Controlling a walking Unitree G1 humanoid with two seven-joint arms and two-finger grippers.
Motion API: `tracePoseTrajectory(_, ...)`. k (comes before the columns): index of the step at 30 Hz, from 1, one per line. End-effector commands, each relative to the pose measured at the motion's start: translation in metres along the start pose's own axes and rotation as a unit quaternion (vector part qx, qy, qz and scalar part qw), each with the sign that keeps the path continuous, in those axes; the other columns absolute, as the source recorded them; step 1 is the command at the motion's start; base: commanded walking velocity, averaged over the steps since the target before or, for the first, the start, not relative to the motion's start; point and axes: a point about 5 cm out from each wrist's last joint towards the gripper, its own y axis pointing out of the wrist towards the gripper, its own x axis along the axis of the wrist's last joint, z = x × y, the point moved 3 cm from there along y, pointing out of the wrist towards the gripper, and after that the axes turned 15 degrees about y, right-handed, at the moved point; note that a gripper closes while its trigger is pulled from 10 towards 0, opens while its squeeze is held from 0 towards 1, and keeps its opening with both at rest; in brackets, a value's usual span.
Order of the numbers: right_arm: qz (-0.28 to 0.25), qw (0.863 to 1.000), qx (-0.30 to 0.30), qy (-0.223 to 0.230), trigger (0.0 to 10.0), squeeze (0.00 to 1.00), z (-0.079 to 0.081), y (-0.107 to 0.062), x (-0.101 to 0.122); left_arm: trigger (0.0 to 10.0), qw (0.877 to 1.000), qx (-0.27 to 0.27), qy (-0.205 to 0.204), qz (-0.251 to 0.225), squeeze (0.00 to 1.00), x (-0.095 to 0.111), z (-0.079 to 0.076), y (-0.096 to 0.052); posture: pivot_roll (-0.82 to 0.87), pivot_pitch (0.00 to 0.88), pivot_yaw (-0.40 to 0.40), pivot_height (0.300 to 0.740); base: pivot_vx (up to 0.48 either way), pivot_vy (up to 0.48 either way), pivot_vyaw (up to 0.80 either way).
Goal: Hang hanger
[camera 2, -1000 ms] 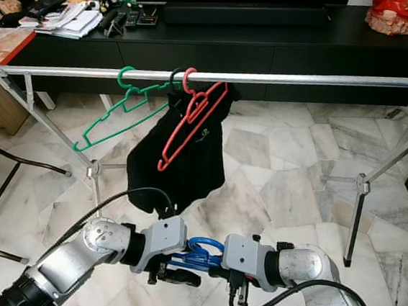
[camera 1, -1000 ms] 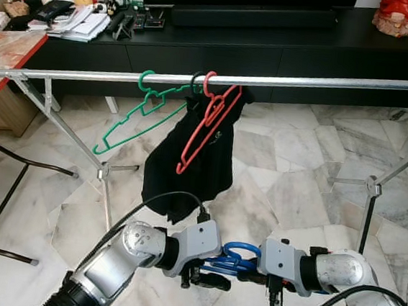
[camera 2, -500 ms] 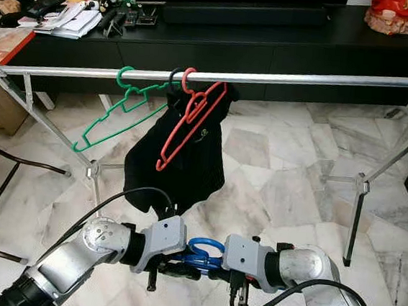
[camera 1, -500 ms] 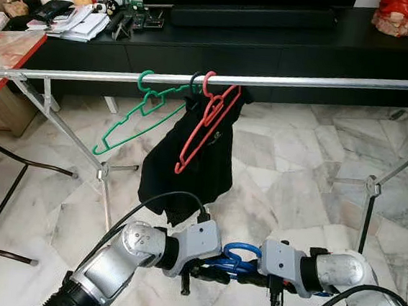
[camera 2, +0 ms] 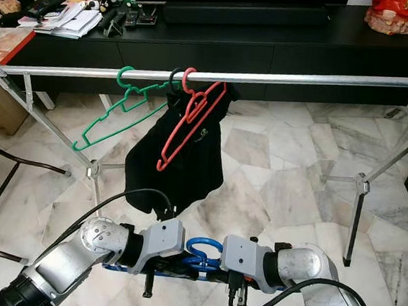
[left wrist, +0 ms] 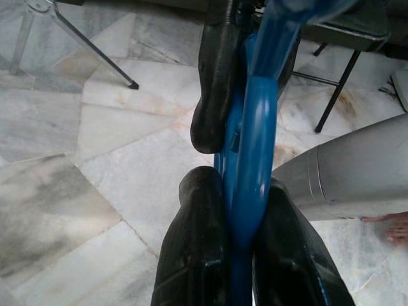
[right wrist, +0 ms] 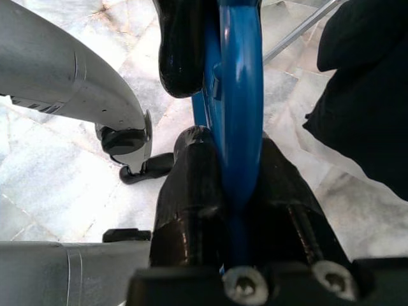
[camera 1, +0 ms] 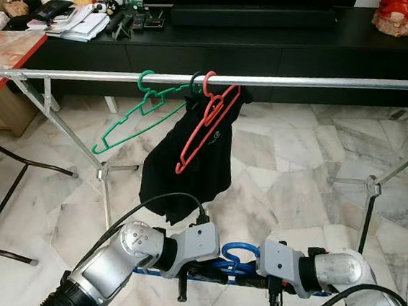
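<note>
While both my grippers sit low, well below the rail [camera 1: 269, 82], left gripper [left wrist: 239, 210] and right gripper [right wrist: 239, 185] fingers clenched on the blue hanger [camera 1: 237, 258] — hook up, between the wrists.

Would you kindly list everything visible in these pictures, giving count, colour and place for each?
Blue hanger: one, held low between both tools.
Rail: one, silver, crossing the room on metal legs.
Green hanger: one, on the rail.
Red hanger: one, on the rail.
Black garment: one, hanging behind the red hanger.
TV cabinet: one, black, behind, with clutter at its left end.
Red-topped table: one, far left.
Left tool: shut on blue hanger.
Right tool: shut on blue hanger.
</note>
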Motion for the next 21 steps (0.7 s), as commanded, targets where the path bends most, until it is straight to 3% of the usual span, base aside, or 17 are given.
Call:
tracePoseTrajectory(1,-0.023,1.000,-0.008,-0.014,10.0,0.73,-0.002,-0.002,0.013,0.0,1.000,-0.014,-0.010,-0.001,0.00,-0.002,-0.009,0.003,-0.09,0.226,0.074,0.740,0.000,0.000,0.00)
tracePoseTrajectory(2,-0.024,1.000,-0.008,-0.013,10.0,0.90,-0.002,-0.002,0.013,0.0,1.000,-0.014,-0.010,-0.001,0.00,-0.002,-0.009,0.003,-0.09,0.226,0.074,0.740,0.000,0.000,0.00)
tracePoseTrajectory(5,-0.024,1.000,-0.007,-0.013,10.0,1.00,-0.002,-0.002,0.013,0.0,1.000,-0.014,-0.009,-0.001,0.00,-0.003,-0.010,0.003,-0.09,0.224,0.073,0.740,0.000,0.000,0.00)
tracePoseTrajectory(11,-0.024,1.000,0.001,-0.008,10.0,1.00,-0.001,-0.002,0.013,0.0,1.000,-0.006,0.001,0.005,0.00,-0.005,-0.008,0.001,-0.09,0.225,0.070,0.740,0.000,0.000,0.00)
tracePoseTrajectory(21,-0.015,1.000,0.024,-0.006,10.0,1.00,0.004,-0.005,0.009,0.0,0.995,0.011,0.050,0.081,0.00,-0.032,0.002,-0.019,-0.09,0.226,0.064,0.740,0.000,0.000,0.00)
